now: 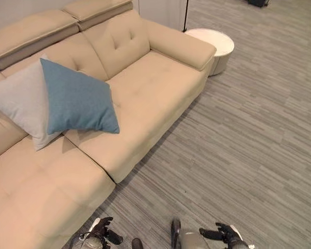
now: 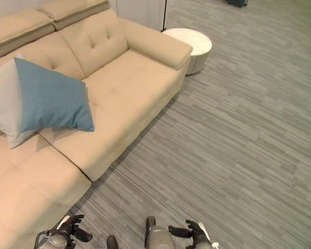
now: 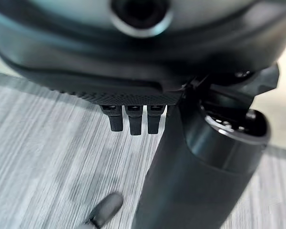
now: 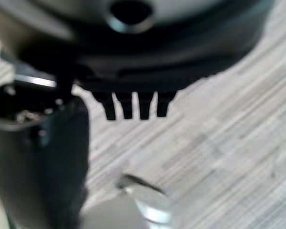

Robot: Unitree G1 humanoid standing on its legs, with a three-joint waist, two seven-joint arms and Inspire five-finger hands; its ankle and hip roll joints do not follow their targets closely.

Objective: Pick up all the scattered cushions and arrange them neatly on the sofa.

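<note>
A blue cushion [image 1: 78, 101] leans against the backrest of the beige sofa [image 1: 155, 98], overlapping a light grey cushion [image 1: 18, 104] on its left. Both stand tilted on a corner at the seam between two of the sofa's seats. My left hand [image 1: 101, 232] hangs low near the sofa's front corner, fingers straight and holding nothing, as the left wrist view shows its fingers [image 3: 133, 119] over bare floor. My right hand [image 1: 225, 234] hangs low over the floor, its fingers [image 4: 133, 106] straight and empty.
A round white side table [image 1: 215, 46] stands by the sofa's right armrest. Grey striped flooring [image 1: 249, 140] stretches to the right. The sofa's straight seat continues at the lower left.
</note>
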